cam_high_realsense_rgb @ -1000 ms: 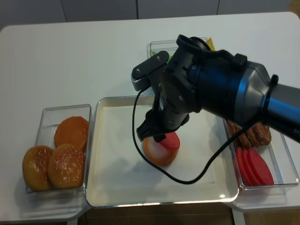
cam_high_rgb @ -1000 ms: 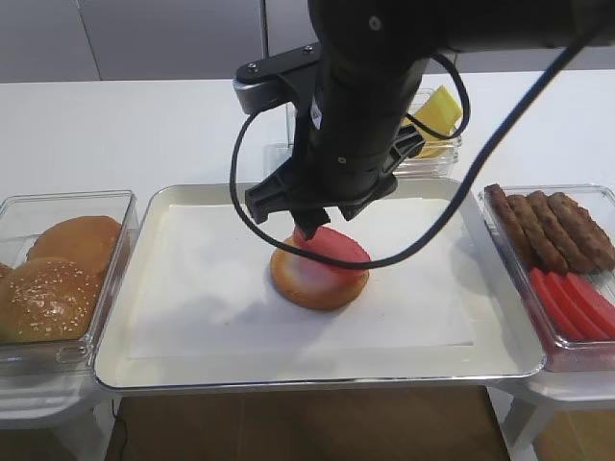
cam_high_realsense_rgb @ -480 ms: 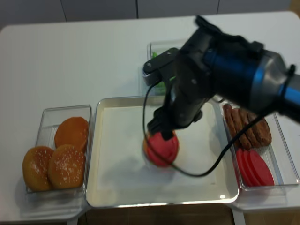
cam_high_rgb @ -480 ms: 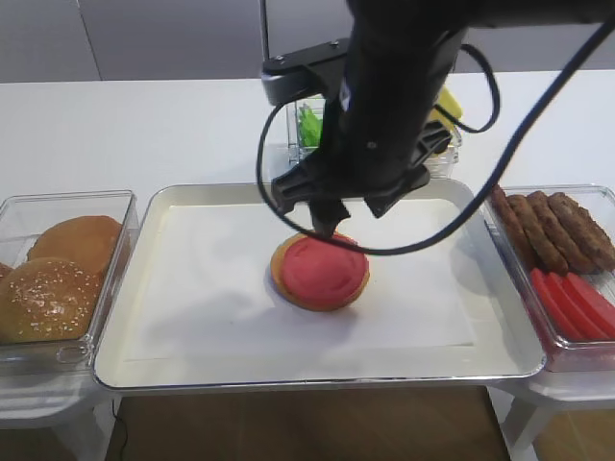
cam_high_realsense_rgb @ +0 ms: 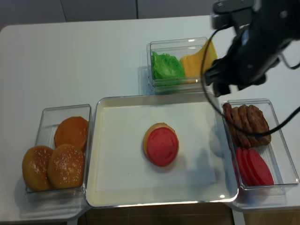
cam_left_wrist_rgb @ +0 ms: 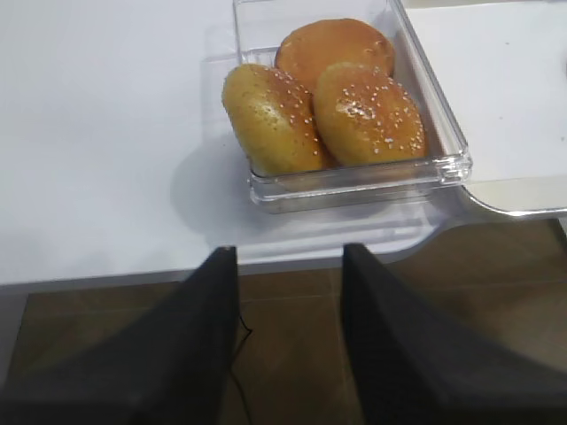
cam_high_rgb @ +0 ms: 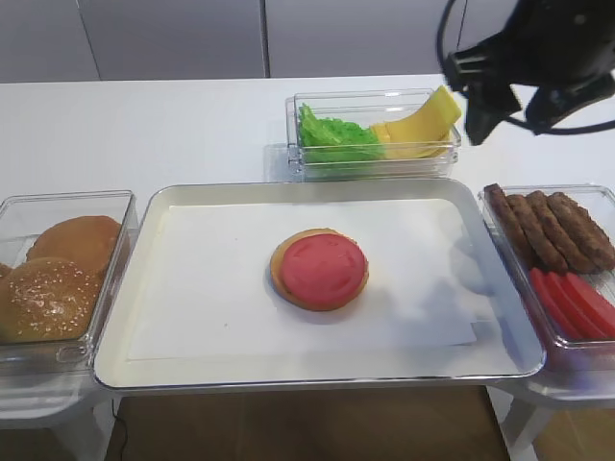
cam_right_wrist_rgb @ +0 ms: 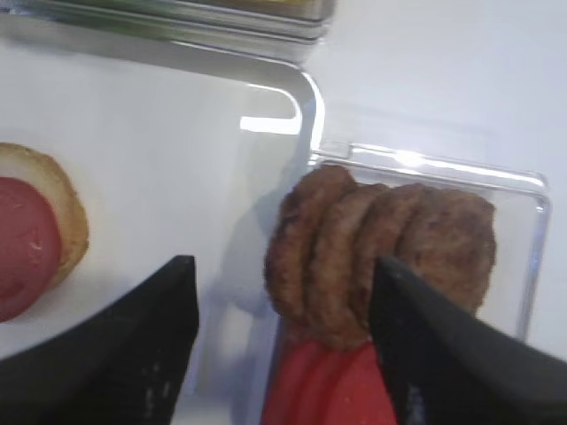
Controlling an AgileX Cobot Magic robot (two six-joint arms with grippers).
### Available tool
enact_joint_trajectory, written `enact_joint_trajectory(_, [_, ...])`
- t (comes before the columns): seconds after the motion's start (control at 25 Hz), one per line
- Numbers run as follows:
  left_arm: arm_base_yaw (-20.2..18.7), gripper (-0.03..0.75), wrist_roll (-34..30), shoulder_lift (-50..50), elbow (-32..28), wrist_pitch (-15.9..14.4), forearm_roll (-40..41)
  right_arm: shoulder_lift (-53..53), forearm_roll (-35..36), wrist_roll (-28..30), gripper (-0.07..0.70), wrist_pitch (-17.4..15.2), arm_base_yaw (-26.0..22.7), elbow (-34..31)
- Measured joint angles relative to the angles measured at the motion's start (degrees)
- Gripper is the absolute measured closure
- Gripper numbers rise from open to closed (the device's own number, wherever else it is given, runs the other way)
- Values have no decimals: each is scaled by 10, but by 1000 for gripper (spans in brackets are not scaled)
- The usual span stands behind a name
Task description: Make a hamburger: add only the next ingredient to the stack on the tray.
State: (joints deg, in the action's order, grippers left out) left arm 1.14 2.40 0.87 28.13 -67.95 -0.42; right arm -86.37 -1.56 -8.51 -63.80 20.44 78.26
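A robot test bench is posing as a burger counter: clear plastic bins (cam_high_realsense_rgb: 63, 149) of ingredients are flanking a metal tray (cam_high_realsense_rgb: 110, 187) on a bare white table (cam_high_realsense_rgb: 70, 56) (plain grey panels are standing behind).

You see the right end effector (cam_right_wrist_rgb: 283, 354) with two broad, matte black fingers (cam_right_wrist_rgb: 133, 354); its arm (cam_high_realsense_rgb: 253, 42) is bulky, glossy black, with a thin black cable (cam_high_realsense_rgb: 204, 70) looping beside it.

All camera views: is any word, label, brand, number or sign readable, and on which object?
None: no readable text on the rectangular silver metal tray, the clear plastic bins, the round red tomato slice or the black right gripper.
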Motion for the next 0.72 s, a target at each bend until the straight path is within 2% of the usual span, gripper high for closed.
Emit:
enact_joint_trajectory(0.28, [0, 425, 0, 0, 0, 0, 0, 74, 16, 26, 173, -15, -84, -67])
enact_joint_trajectory(0.72, [0, 425, 0, 0, 0, 0, 0, 297, 28, 25, 173, -30, -92, -216])
